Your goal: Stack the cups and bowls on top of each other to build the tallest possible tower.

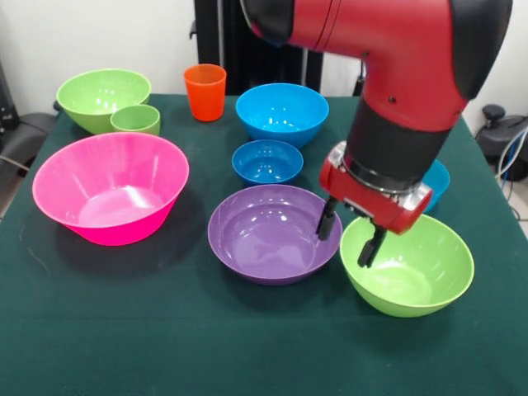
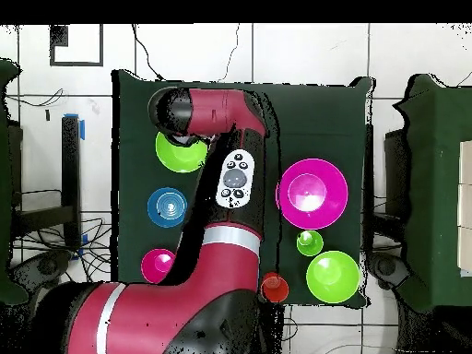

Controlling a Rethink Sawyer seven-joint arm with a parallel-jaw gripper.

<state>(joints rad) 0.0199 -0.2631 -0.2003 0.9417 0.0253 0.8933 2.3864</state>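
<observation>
My gripper (image 1: 344, 246) hangs open over the near left rim of a lime green bowl (image 1: 417, 268) at the front right. One finger (image 1: 327, 219) is outside the rim, beside the purple bowl (image 1: 264, 235); the other is above the green bowl. The large pink bowl (image 1: 111, 188) sits at the left. Behind it stand a second lime green bowl (image 1: 101, 95) and the light green cup (image 1: 136, 120). The orange cup (image 1: 205, 91) stands upright at the back. A large blue bowl (image 1: 282, 111) and a small blue bowl (image 1: 266, 161) sit mid-table. In the overhead view the arm hides the gripper.
A third blue bowl (image 1: 438, 181) shows partly behind the arm, and the overhead view shows it whole (image 2: 168, 207). A small pinkish-red bowl (image 2: 157, 265) sits beside the arm. All of it rests on a dark green tablecloth (image 1: 165, 338).
</observation>
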